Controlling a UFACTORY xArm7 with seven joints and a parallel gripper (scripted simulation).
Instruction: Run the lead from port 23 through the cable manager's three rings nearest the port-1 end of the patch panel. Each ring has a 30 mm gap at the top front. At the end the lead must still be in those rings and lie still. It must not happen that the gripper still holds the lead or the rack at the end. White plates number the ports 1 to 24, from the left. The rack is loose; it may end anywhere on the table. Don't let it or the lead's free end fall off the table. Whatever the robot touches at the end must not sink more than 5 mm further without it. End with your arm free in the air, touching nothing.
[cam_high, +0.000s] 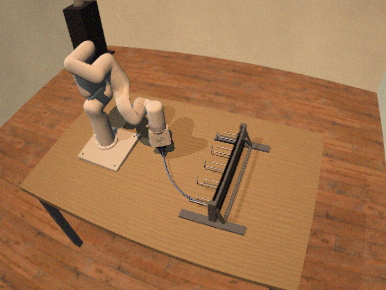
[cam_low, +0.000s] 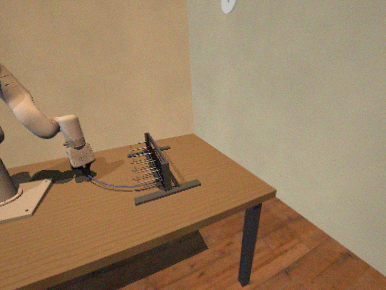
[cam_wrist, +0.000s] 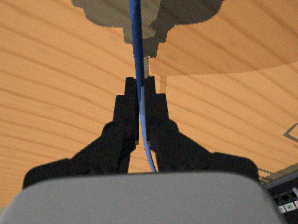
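The grey rack (cam_high: 229, 179) stands on the table, with several wire rings (cam_high: 212, 165) sticking out toward the arm. A blue lead (cam_high: 175, 182) curves from the rack's near end, by the nearest ring (cam_high: 200, 200), up to my gripper (cam_high: 162, 150). My gripper is shut on the lead near its free end, just above the table, left of the rack. In the wrist view the lead (cam_wrist: 141, 100) runs straight between the black fingers. In the exterior view the gripper (cam_low: 87, 172) holds the lead (cam_low: 117, 185) low over the table.
The arm's base plate (cam_high: 108, 150) lies left of the gripper. The rack's long foot (cam_high: 212, 221) sits near the table's front edge, and its other foot (cam_high: 260, 146) lies at the far end. The table's right edge is well beyond the rack.
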